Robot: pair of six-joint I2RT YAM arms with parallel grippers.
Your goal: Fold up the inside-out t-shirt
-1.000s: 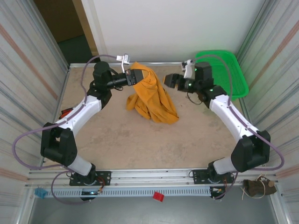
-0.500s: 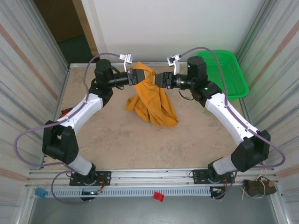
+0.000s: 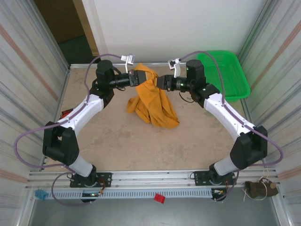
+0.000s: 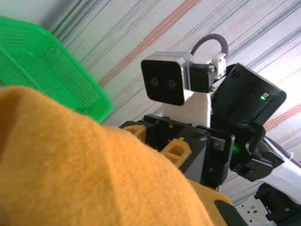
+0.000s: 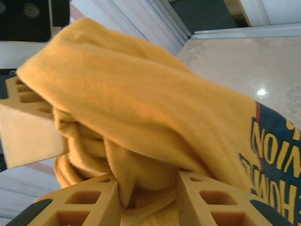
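From above, your left gripper (image 3: 137, 77) is clamped on the top of the mustard t-shirt (image 3: 153, 101) and holds it up off the table (image 3: 122, 141). The cloth hangs down from that gripper in a crumpled bunch, with its lower end resting on the table. Your right gripper (image 3: 161, 82) meets the same raised part from the opposite side, so the two grippers face each other with the fabric between them. The green basket (image 3: 228, 73) sits behind the right arm, apart from the shirt.

In your left wrist view, the orange cloth lies right against the camera. The right gripper is just beyond it and the basket is further back.

In your right wrist view, a fold of the t-shirt is between the right gripper's two fingers (image 5: 80, 202), which are still closing. More cloth drapes above, over the left gripper's finger. The dark print (image 5: 277, 155) with yellow letters shows to the right of the fingers.
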